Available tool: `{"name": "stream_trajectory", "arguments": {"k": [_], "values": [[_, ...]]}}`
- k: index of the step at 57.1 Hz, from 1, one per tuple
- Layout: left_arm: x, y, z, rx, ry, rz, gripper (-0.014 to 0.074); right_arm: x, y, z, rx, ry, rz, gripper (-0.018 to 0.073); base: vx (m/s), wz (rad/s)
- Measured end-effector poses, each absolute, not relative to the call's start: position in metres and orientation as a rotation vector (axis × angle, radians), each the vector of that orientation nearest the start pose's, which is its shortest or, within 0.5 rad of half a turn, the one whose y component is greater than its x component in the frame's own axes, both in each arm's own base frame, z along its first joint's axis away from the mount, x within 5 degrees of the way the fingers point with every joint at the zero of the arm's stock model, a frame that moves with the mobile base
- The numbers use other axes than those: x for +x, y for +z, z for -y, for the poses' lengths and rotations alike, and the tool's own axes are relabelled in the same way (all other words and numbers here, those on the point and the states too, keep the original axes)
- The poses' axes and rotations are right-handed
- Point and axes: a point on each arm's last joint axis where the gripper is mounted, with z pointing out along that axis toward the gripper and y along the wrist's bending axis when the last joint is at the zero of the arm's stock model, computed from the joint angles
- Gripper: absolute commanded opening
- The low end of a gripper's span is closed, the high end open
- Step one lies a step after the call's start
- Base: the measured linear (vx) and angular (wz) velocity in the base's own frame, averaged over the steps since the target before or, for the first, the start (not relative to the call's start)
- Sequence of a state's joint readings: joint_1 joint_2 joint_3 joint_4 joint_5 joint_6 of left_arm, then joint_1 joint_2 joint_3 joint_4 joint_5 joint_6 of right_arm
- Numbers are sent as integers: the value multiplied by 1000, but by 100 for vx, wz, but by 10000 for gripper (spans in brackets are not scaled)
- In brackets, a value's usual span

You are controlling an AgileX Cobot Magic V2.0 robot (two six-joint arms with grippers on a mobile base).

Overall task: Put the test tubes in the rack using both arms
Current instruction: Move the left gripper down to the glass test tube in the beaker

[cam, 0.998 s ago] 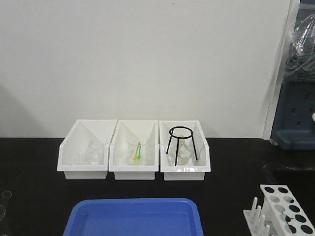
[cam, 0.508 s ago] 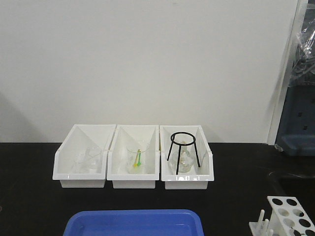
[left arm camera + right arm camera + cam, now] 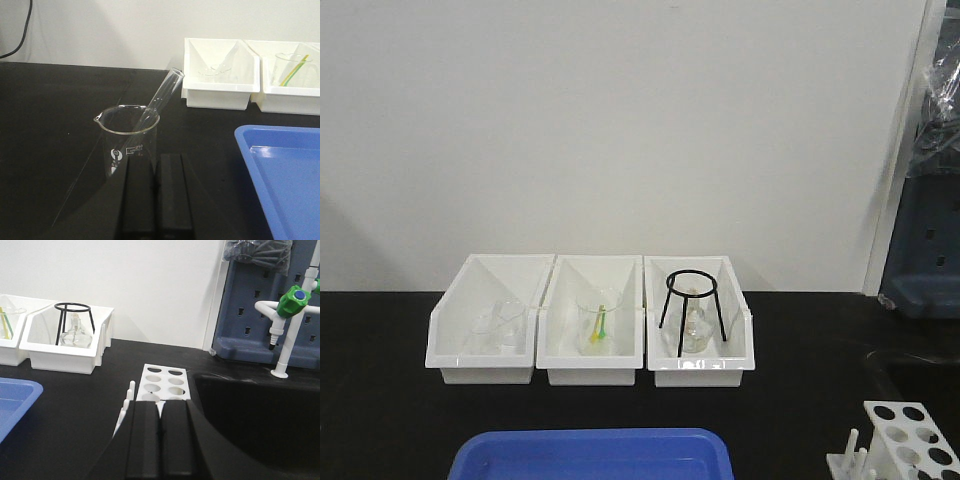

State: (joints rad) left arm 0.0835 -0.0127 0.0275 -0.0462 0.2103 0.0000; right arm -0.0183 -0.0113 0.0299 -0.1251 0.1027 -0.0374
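The black table (image 3: 380, 420) carries everything. A blue tray (image 3: 590, 452) lies at the middle of its front edge, and three white bins (image 3: 592, 350) stand in a row near its back edge, with glassware and a black ring stand inside them. The left gripper (image 3: 156, 159) is low over the left part of the table, level and pointing forward, and its jaws are pressed together with nothing between them. The right gripper (image 3: 160, 407) has the same level pose near the front right corner, and its jaws are also closed and empty. Just ahead of the right gripper stands the rack (image 3: 162, 385), beside a dark sunken basin; no tube shows in the holes that I can see. Just ahead of the left gripper, to the left of the tray, stands a glass beaker (image 3: 131, 142). One test tube (image 3: 162, 97) leans in it, bottom down, with its open mouth tilted toward the back right above the rim. I judge that the transfer is at its very beginning, since no tube is gripped yet. The next move, I think, calls for the left jaws to open, rise to the free upper part of the tube and close on it gently. The glass is thin and smooth, and the beaker may tip if the tube is pushed sideways.
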Motion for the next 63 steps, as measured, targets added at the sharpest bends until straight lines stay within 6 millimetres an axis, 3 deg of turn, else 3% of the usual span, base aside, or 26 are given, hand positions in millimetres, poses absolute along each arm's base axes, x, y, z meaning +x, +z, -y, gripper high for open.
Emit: {"name": "stream_trajectory", "arguments": {"k": [63], "values": [[55,214,-5,-94,34,-1397,15,57,200,2,-107,-147,-1543,-8,0,0]]}}
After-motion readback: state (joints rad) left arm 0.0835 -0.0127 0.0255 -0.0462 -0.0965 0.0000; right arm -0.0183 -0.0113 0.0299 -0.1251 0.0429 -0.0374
